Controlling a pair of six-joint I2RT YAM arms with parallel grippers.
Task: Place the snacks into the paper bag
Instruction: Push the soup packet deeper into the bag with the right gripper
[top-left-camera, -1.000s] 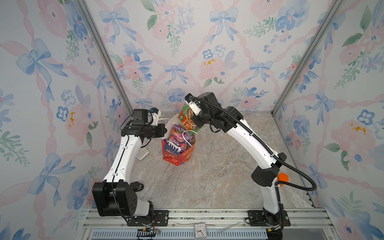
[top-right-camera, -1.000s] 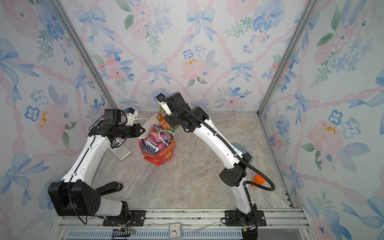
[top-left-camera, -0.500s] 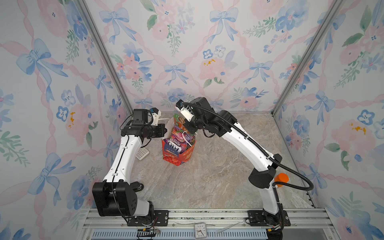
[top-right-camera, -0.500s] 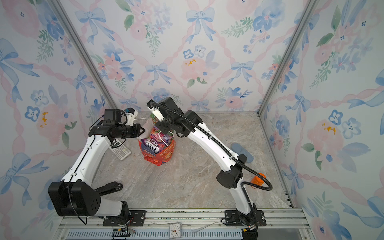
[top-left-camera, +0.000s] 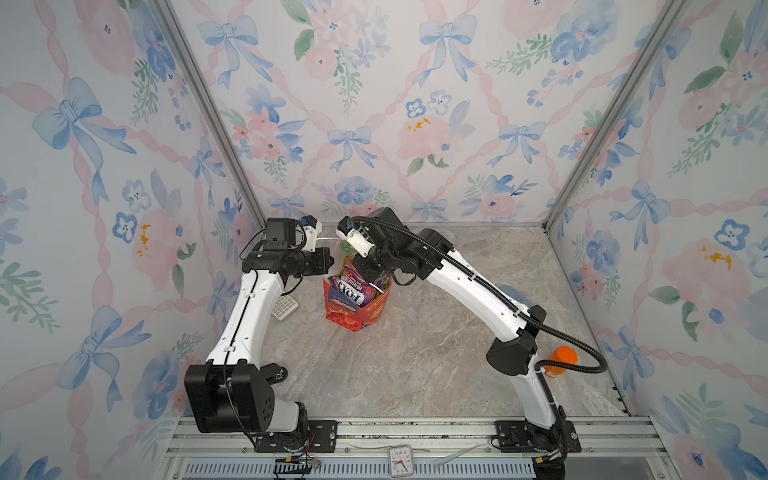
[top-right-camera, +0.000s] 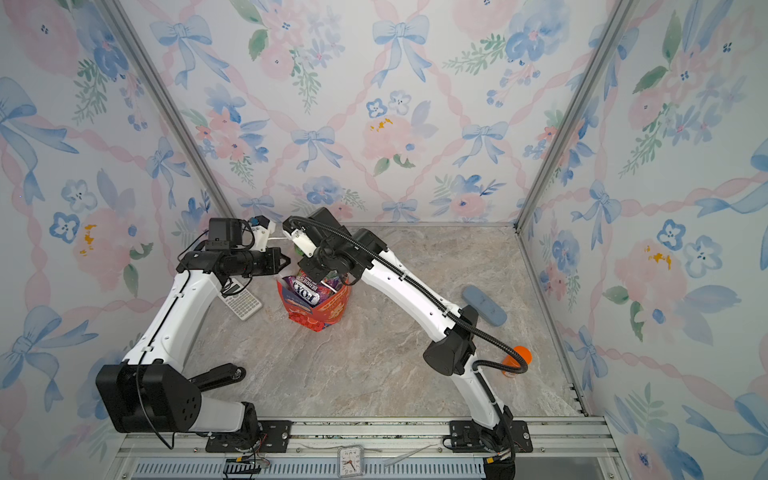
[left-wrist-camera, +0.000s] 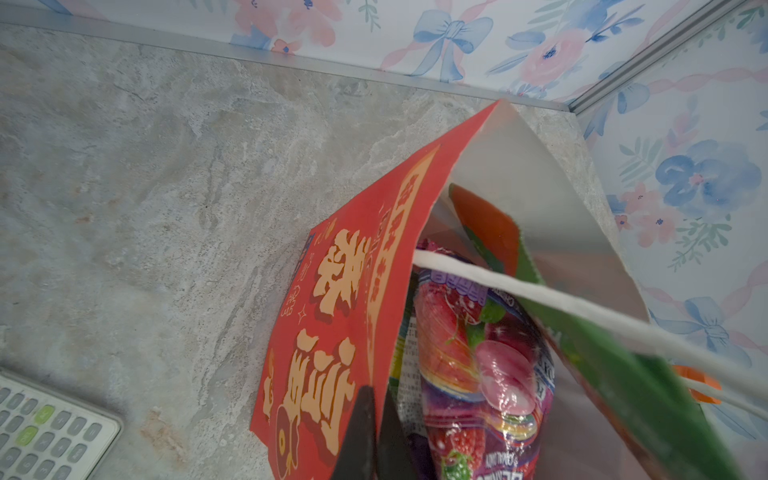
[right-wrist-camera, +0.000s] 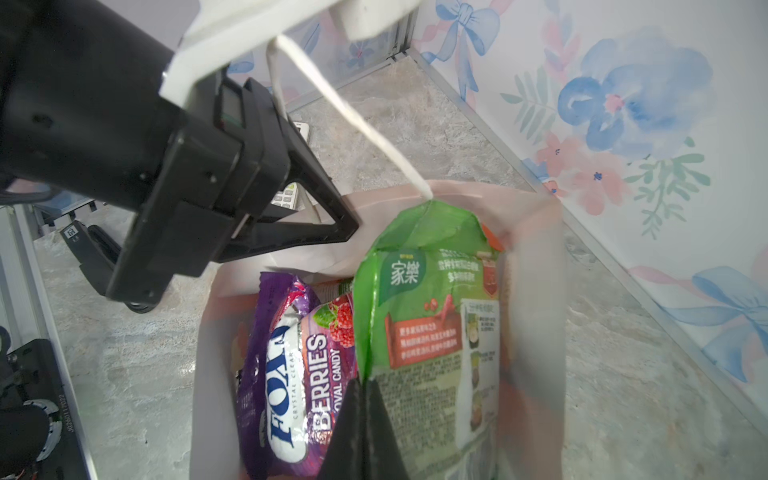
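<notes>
Marble tabletop (top-left-camera: 415, 353); left jaws tight on paper bag (top-left-camera: 361, 313), right jaws tight on green packet (right-wrist-camera: 419, 316)

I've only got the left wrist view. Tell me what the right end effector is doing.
Observer: In the right wrist view the right end effector is shut on the green packet, which stands in the mouth of the paper bag.
Operator: Say where that white cord across my picture leads.
Observer: The cord handle runs taut from the bag's rim up to the white housing on the left arm's wrist.
Operator: Report anything lying past the right arm.
Observer: In a top view, a pale blue case lies on the table, on the far side of the right arm from the bag.
</notes>
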